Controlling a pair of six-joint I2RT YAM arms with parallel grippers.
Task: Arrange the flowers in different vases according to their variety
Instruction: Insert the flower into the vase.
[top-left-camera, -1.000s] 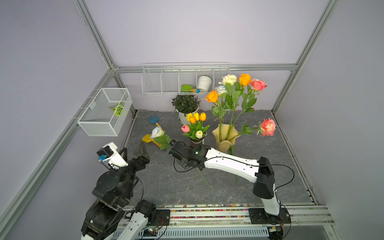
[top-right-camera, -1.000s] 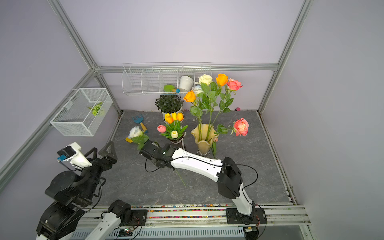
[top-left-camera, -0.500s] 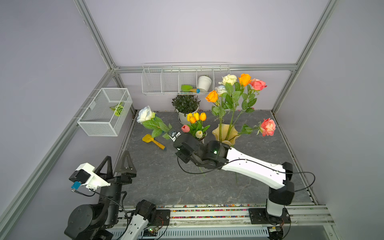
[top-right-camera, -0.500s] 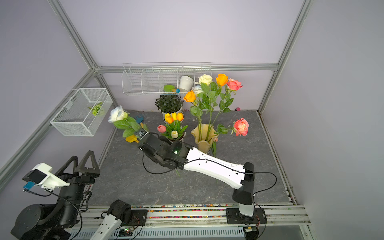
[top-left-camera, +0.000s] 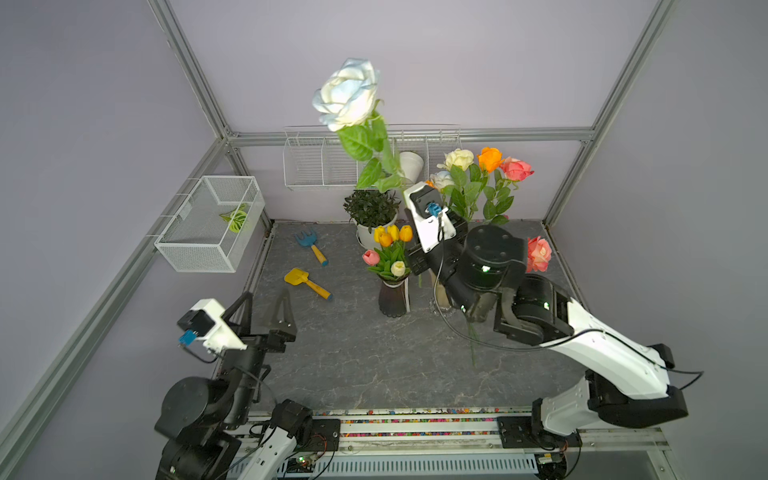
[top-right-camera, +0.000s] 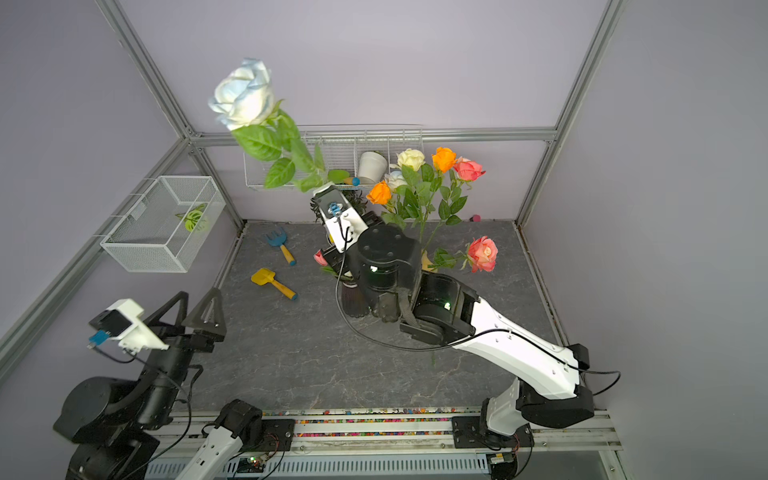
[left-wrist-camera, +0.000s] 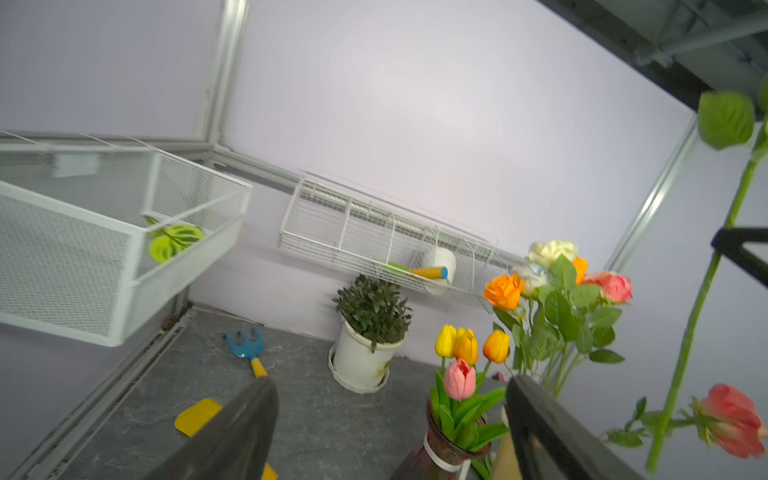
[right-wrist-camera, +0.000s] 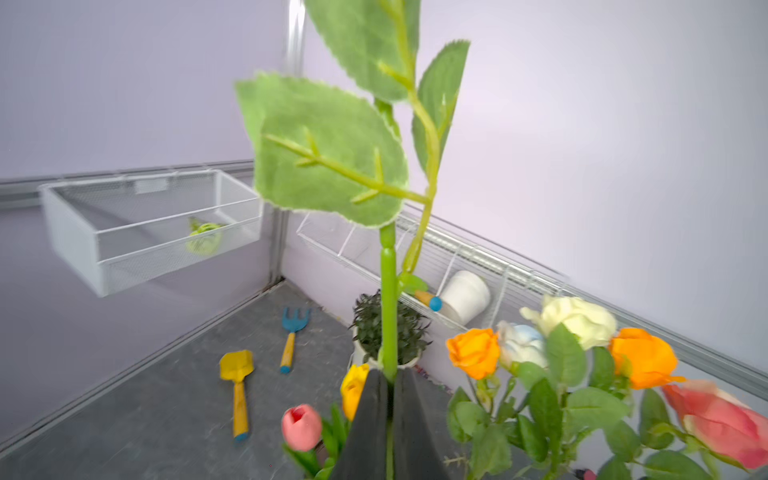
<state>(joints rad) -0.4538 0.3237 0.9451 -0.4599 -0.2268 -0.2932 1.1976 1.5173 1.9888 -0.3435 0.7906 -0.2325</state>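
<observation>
Above the grey slate tabletop (top-left-camera: 353, 361) we note the right gripper (right-wrist-camera: 389, 376) clamped on the white-blue rose (top-left-camera: 347, 93) by its stem, held aloft, and the left gripper (top-left-camera: 267, 294) with fingers apart.

1. You get bright, even, diffuse light; shadows on the tabletop (top-left-camera: 353, 361) are faint and soft.
2. Left wrist view: jaws out of focus.
3. Right wrist view: near leaf (right-wrist-camera: 328, 153) soft, mesh basket (right-wrist-camera: 145, 232) smeared.

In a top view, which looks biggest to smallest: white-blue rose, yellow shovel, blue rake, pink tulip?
1. White-blue rose, but it's held nearer the camera.
2. Yellow shovel and blue rake look alike.
3. Pink tulip.
</observation>
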